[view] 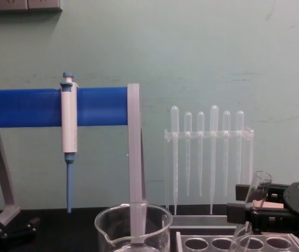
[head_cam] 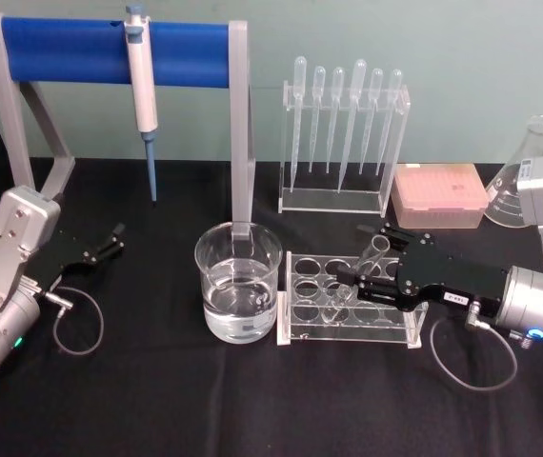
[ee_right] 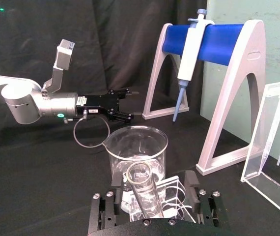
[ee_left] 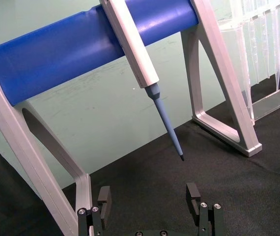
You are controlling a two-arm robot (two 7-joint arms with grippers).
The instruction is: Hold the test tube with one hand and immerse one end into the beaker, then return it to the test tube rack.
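The right end effector is closing on the tube tilted in the rack. It could slip and break — glass is slick. The left end effector rests wide open.

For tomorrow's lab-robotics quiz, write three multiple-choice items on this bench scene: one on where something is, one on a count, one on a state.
1. Where is the tube?
A. lying on the cloth
B. tilted in the rack, between the right end effector's fingers
C. in the beaker

2. How many pipettes hang in the stand?
A. four
B. six
C. eight

3. What state is the left end effector in?
A. open, holding nothing
B. shut on the pipettor
C. shut on the beaker

Answers: 1 B, the head and chest views show the tube leaning in the rack between the right end effector's fingers. 2 B, six bulbs show. 3 A, its fingers stand apart left of the beaker, below the pipettor.
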